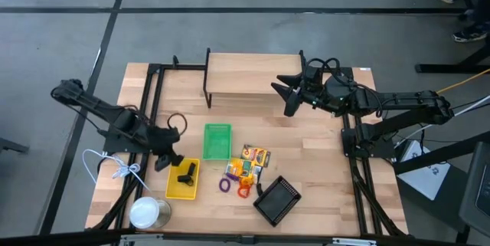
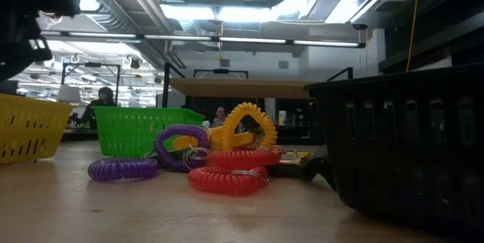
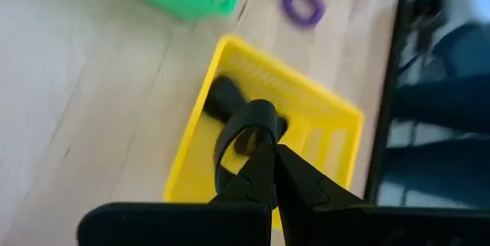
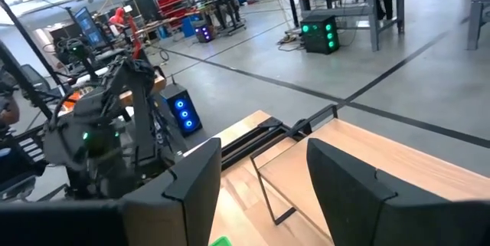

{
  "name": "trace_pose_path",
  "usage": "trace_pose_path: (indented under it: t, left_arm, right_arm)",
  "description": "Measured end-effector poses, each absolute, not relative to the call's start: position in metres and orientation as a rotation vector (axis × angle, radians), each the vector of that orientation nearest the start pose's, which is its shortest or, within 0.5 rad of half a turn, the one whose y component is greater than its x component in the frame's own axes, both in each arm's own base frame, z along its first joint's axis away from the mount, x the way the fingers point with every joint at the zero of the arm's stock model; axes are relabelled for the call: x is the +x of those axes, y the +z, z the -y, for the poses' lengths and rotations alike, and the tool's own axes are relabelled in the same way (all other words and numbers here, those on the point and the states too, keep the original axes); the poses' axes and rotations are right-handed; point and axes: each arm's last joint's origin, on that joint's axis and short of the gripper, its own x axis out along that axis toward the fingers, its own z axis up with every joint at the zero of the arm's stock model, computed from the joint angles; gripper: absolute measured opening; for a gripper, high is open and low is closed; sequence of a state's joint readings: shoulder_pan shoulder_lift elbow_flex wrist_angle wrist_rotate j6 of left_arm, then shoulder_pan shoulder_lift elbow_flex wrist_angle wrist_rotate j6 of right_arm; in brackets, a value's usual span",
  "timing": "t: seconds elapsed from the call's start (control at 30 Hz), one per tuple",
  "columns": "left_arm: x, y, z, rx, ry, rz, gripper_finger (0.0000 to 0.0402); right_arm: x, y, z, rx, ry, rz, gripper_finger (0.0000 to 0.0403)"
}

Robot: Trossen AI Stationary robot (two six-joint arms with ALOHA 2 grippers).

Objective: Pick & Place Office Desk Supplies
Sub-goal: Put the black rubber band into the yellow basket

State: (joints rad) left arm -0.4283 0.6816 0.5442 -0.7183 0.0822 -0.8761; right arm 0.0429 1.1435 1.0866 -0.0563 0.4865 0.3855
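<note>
Pinched on a black loop (image 3: 246,135), the left gripper (image 3: 264,171) hangs over the yellow tray (image 3: 337,135), where a clip (image 3: 222,96) lies. Best to lower inside the walls before releasing. Right gripper (image 4: 264,181) waits half open near the wooden shelf (image 1: 253,73).

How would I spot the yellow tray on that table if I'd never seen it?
Start at the white round can at the wooden table's near left corner. The yellow tray sits just beside it, black clips inside. Its neighbours are green and black mesh; it alone is yellow.
</note>
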Motion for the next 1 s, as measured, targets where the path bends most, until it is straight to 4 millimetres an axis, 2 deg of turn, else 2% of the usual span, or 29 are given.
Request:
trace_pose_path:
  t: [0.37,0.53,0.67,0.9,1.0]
  left_arm:
    - [0.136,0.212,0.070,-0.624,-0.075,-1.030,0.0003]
    - [0.138,0.205,0.072,-0.614,-0.018,-1.076,0.0011]
    - [0.139,0.204,0.074,-0.646,0.001,-1.086,0.0045]
    - [0.140,0.204,0.074,-0.702,0.023,-1.087,0.0128]
    - [0.143,0.209,0.076,-0.728,-0.017,-1.028,0.0152]
  right_arm:
    - [0.252,0.379,0.003,0.349,-0.462,-0.022,0.0197]
    - [0.252,0.379,0.003,0.372,-0.462,-0.017,0.0197]
    - [0.252,0.379,0.003,0.375,-0.455,-0.018,0.0197]
    - [0.252,0.379,0.003,0.375,-0.451,-0.019,0.0197]
    - [0.252,0.379,0.002,0.376,-0.434,-0.022,0.0197]
